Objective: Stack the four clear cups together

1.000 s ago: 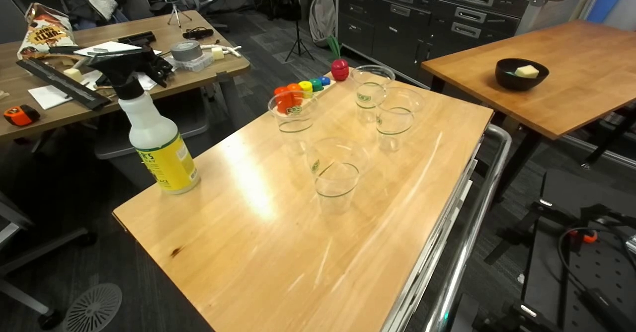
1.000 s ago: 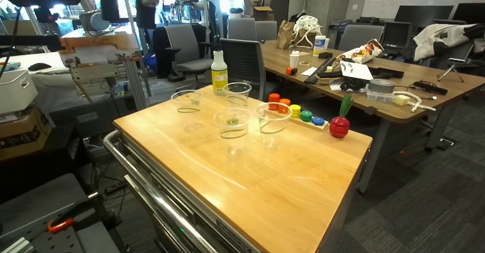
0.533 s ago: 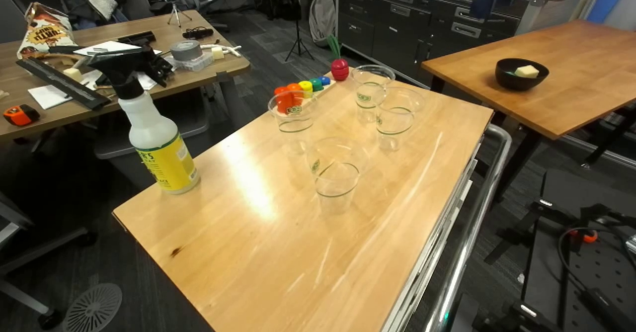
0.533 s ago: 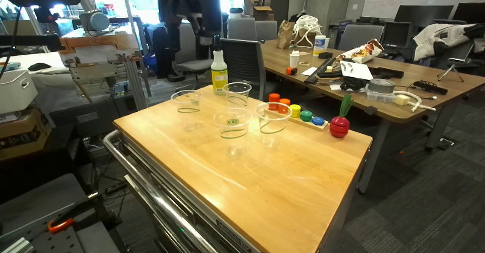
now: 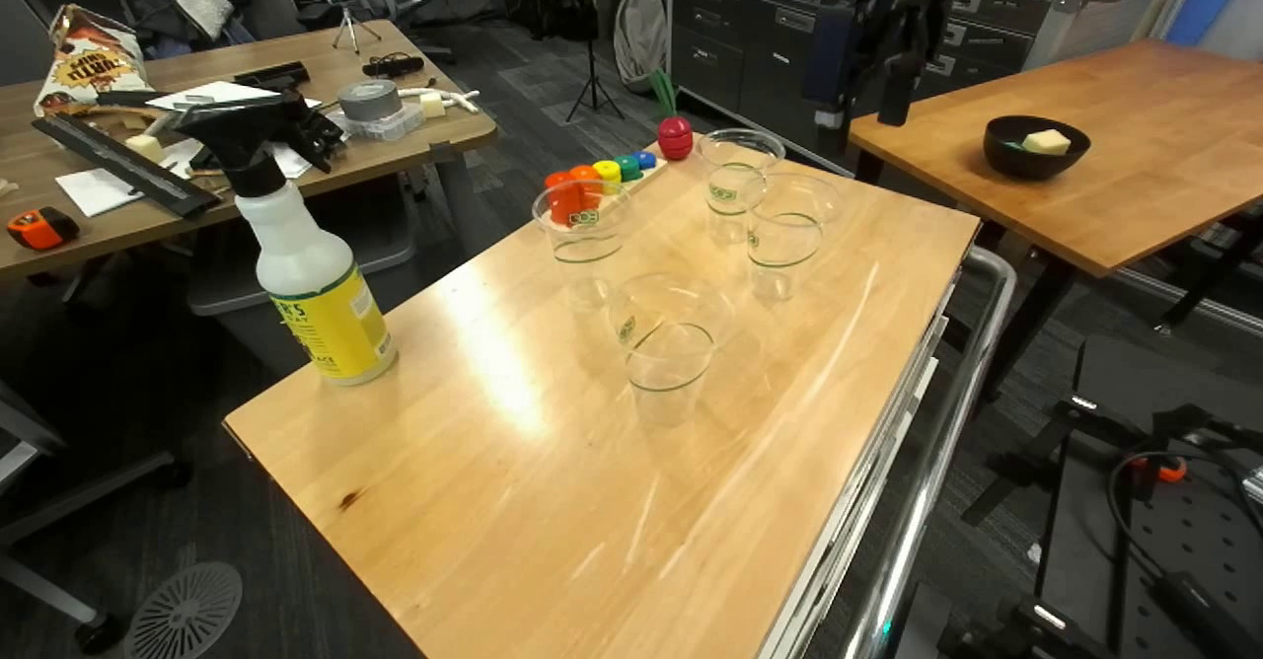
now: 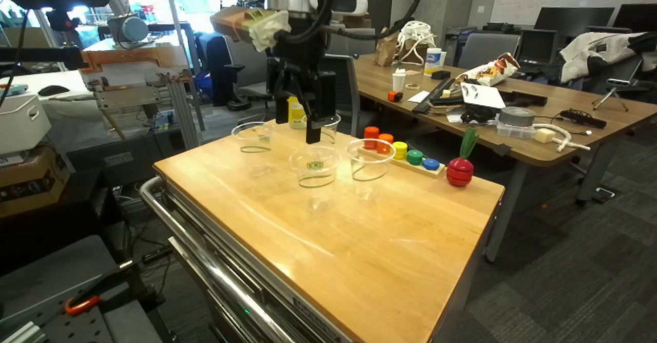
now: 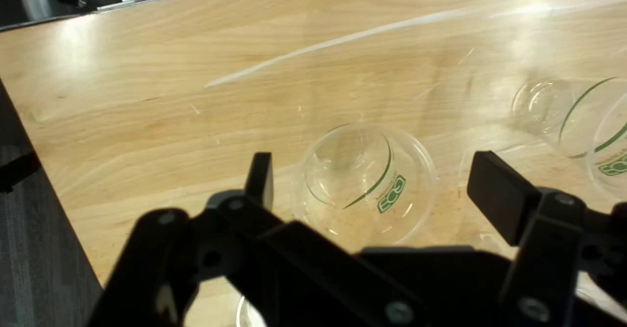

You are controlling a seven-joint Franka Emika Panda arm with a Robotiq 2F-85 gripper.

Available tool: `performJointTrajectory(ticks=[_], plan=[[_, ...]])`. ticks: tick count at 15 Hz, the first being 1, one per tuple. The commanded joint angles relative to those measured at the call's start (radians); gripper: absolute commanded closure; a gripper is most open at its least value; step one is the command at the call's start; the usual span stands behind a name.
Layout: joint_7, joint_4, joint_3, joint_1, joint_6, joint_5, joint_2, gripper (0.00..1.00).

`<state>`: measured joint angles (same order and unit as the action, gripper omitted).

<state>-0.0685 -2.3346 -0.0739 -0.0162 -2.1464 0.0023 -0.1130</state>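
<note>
Cluttered workshop bkgd: dark drawer cabinet [image 5: 730, 67], plus brown desk [image 6: 374, 81] w/ duct tape roll [image 6: 517, 117], chip bag [image 6: 490, 69] & orange-and-black tape measure [image 6: 394, 96] on it; wooden side table [image 5: 1164, 87] has black bowl [image 5: 1026, 164] w/ pale block [image 5: 1046, 142] inside. Light-wood worktop [image 5: 444, 501] w/ metal rail [image 5: 938, 462] along one edge carries the task's 4 clear cups [image 6: 314, 171], all upright & standing separately, each w/ green line & green logo. In an exterior view: nearest cup [image 5: 669, 363] up front; left cup [image 5: 584, 235] overlaps coloured discs [image 5: 606, 174] behind it; right cup [image 5: 784, 235] & back cup [image 5: 725, 171] sit near each other, rims crossing only by line of sight. Red radish-like toy [image 5: 675, 138] w/ green top is near back cup & discs. Black fingers [image 7: 504, 195] hang above worktop, spread wide w/ a big gap btwn, tips higher than cup rims & apart from them; they point down in both exterior views. White-and-yellow spray bottle [image 5: 331, 294] stands upright near a worktop corner; in an exterior view it's mostly blocked by arm [image 6: 300, 50] & fingers. Wrist view, looking down: one cup [image 7: 365, 185] shows in the gap btwn fingers, lower down, line & logo visible; another cup [image 7: 607, 131] is cut off at right edge; a bit of a further cup's rim [image 7: 240, 312] peeks out at bottom, rest hidden behind black finger parts.
</note>
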Motion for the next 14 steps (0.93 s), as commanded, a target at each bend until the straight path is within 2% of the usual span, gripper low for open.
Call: performJointTrajectory(ticks=[1,6,9,10,11,14], plan=[[-0.075,0.008,0.018,-0.017,-0.081,-0.063,0.066,0.0],[-0.169,0.003,0.009,-0.015,-0.15,-0.168,0.137,0.0],[-0.196,0.008,0.007,-0.012,-0.153,-0.158,0.173,0.0],[-0.197,0.009,0.006,-0.011,-0.155,-0.146,0.183,0.08],[-0.194,0.011,0.006,-0.012,-0.148,-0.13,0.192,0.26],[-0.187,0.017,0.003,-0.015,-0.134,-0.086,0.209,0.49]])
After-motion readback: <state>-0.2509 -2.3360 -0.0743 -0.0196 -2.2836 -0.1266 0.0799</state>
